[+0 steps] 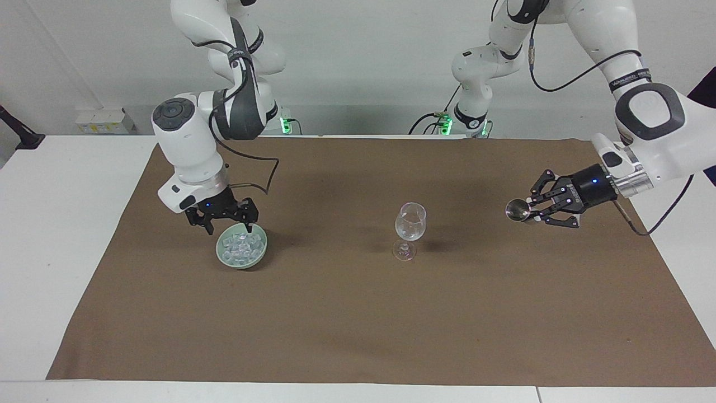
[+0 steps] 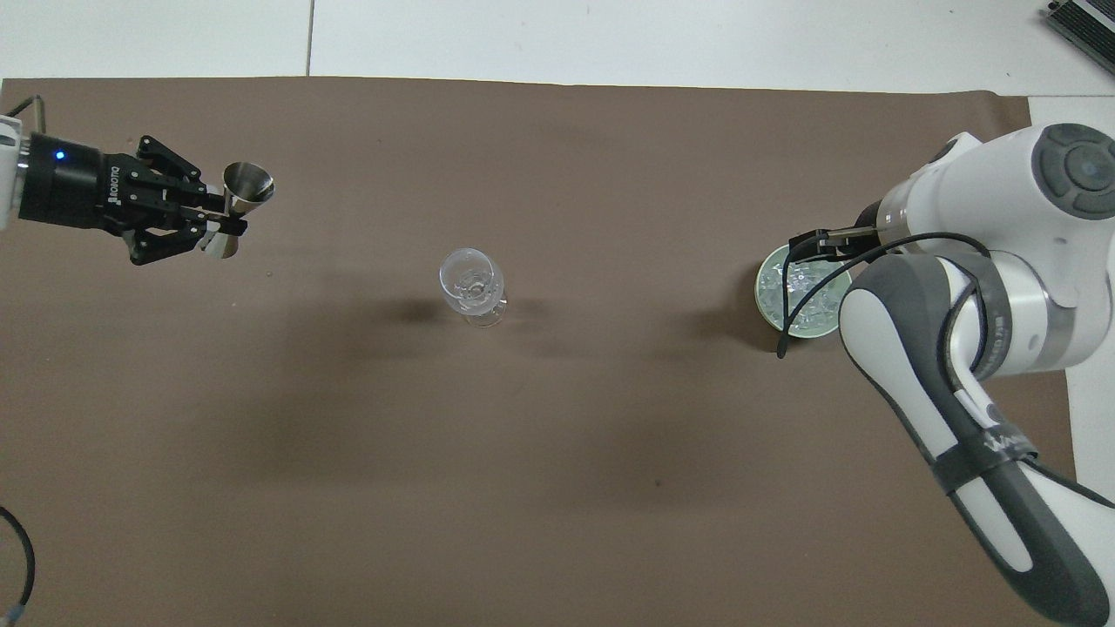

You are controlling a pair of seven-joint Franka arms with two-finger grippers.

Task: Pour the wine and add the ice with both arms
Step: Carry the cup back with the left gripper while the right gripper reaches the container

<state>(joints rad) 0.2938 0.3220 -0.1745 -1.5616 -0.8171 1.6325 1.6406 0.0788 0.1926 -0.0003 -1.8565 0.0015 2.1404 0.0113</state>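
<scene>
A clear stemmed glass (image 1: 410, 223) stands on the middle of the brown mat; it also shows in the overhead view (image 2: 471, 283). The ice (image 1: 241, 244) fills a pale green bowl (image 1: 254, 258) toward the right arm's end. My right gripper (image 1: 229, 225) is open, low over the bowl's rim on the side farther from the robots. In the overhead view the right arm covers part of the bowl (image 2: 775, 318) and ice (image 2: 797, 287). My left gripper (image 1: 531, 211) is shut on a small metal jigger (image 1: 517, 210), held sideways over the mat toward the left arm's end, apart from the glass. The jigger (image 2: 246, 181) and the left gripper (image 2: 213, 209) show clearly from overhead.
The brown mat (image 1: 358, 313) covers most of the white table (image 1: 56, 224), whose bare strips show at both ends. The right arm's black cable (image 2: 784, 322) hangs over the bowl's edge in the overhead view.
</scene>
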